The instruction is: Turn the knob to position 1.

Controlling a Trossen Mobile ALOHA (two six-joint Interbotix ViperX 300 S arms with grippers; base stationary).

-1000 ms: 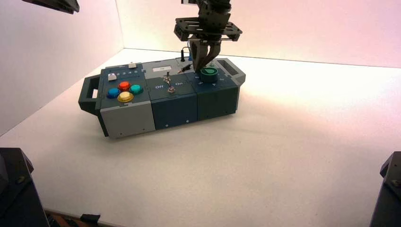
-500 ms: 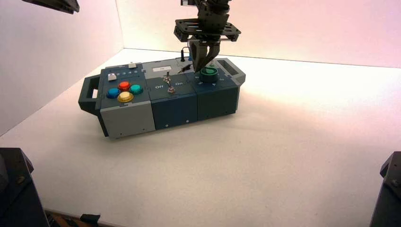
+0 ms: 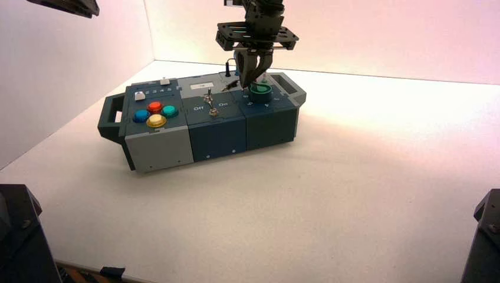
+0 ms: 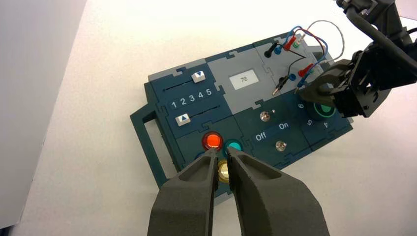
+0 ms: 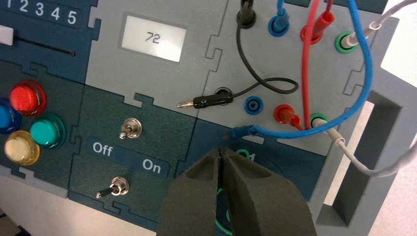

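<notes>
The knob (image 3: 260,89) sits on the dark blue section at the right end of the box (image 3: 159,147), near the right handle, with numerals printed around it; in the left wrist view 6, 5 and 4 can be read beside it. The right claw (image 3: 250,79) hangs at a slight tilt over the knob, its fingertips at the knob's left edge. In the right wrist view its two dark fingers (image 5: 196,196) are pressed together with no gap, covering nearly all of the knob, of which only a green sliver shows under them. They are closed, and I cannot tell whether they touch the knob.

Just behind the knob is the grey panel with coloured sockets and looping wires (image 5: 361,64). Toward the middle of the box stand two small metal toggle switches (image 5: 130,129) by the Off and On lettering, and a small display (image 5: 154,38) reads 72.

The left claw (image 4: 223,157) hovers in the air up and to the left of the box, its fingers nearly together with a narrow slit between them.
</notes>
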